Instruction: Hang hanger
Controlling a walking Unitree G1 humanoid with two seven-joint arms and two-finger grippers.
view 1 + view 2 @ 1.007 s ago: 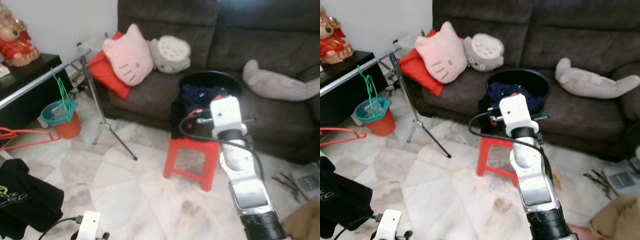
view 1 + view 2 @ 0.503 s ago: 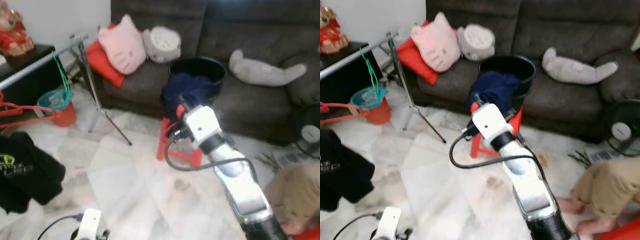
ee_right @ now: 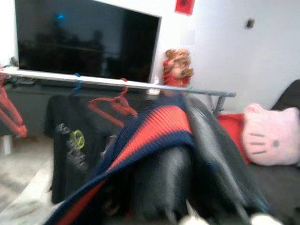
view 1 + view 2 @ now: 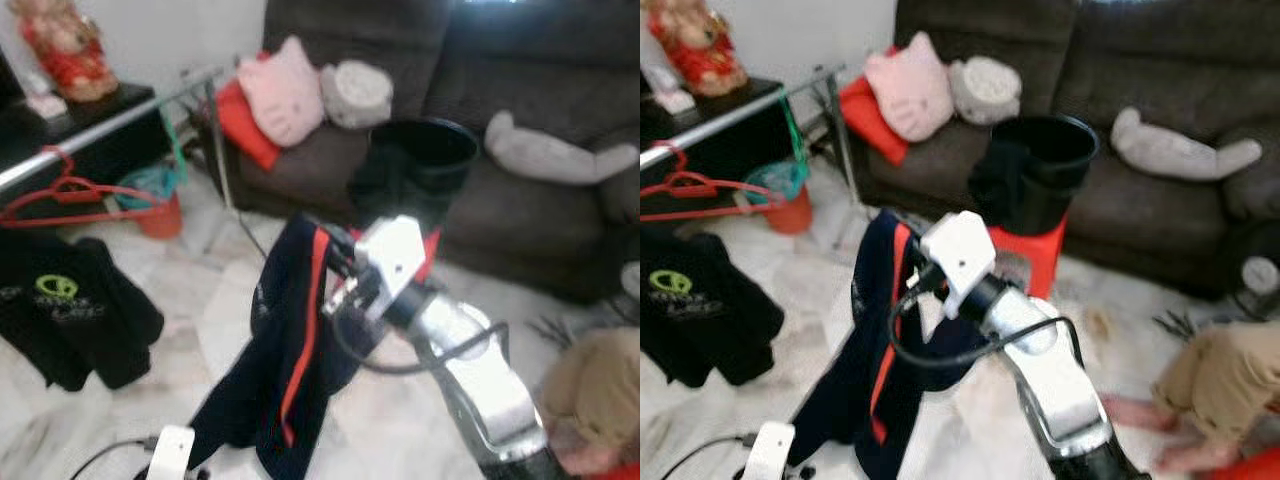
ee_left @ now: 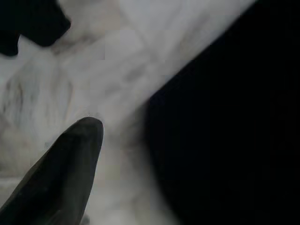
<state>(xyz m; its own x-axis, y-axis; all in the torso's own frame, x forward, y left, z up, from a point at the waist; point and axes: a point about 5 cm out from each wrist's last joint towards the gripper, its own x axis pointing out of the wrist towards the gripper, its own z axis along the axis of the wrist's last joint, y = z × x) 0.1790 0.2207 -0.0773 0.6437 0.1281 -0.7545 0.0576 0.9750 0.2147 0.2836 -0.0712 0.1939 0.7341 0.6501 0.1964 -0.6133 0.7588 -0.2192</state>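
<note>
My right gripper (image 4: pixel 333 272) is raised mid-room and shut on a navy garment with a red stripe (image 4: pixel 287 345), which hangs down to the floor. In the right wrist view the garment (image 3: pixel 154 129) drapes over the black fingers (image 3: pixel 161 180). A silver rail (image 4: pixel 110 125) runs at the left. On it hang a red hanger (image 4: pixel 80 192), a green hanger (image 4: pixel 178 150) and a black T-shirt (image 4: pixel 70 310). My left arm hangs low; one of its black fingers (image 5: pixel 65 168) shows over the floor beside the dark cloth.
A black basket (image 4: pixel 425 160) stands on a red stool in front of the dark sofa (image 4: pixel 540 90), which holds a pink cushion (image 4: pixel 280 100) and grey plush toys. An orange bucket (image 4: pixel 160 210) sits under the rail. A person (image 4: pixel 590 400) sits at the lower right.
My right arm has pulled the navy garment out of the basket and swung it left toward the rail. The camera has turned, so the whole scene has shifted.
</note>
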